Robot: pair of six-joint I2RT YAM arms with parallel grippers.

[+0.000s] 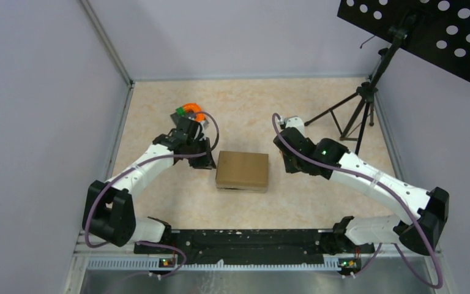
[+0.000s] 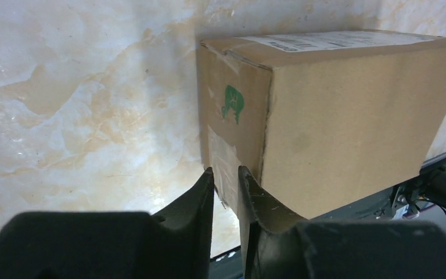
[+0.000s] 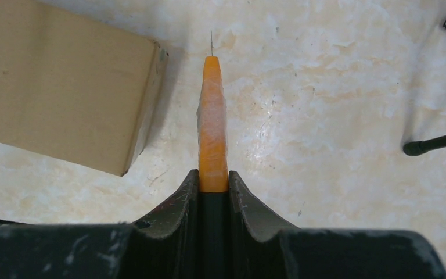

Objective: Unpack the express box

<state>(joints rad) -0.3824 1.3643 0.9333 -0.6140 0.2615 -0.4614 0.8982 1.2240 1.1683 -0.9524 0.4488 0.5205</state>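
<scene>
- The box [image 1: 242, 170] is still taped shut.
- Left gripper [image 2: 225, 173] sits by its end, jaws barely apart, empty.
- Right gripper [image 3: 213, 181] grips an orange cutter [image 3: 212, 116]; next, slice the tape [image 2: 223, 161].

Overhead and close wrist views share the box [image 1: 242, 170].

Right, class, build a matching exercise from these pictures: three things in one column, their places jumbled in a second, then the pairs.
1. brown cardboard box
2. slim orange pointed tool
3. black tripod stand

A. clamped between the jaws of the right gripper
B. far right of the marbled table
C. middle of the table

Pairs: 1-C, 2-A, 3-B.
</scene>
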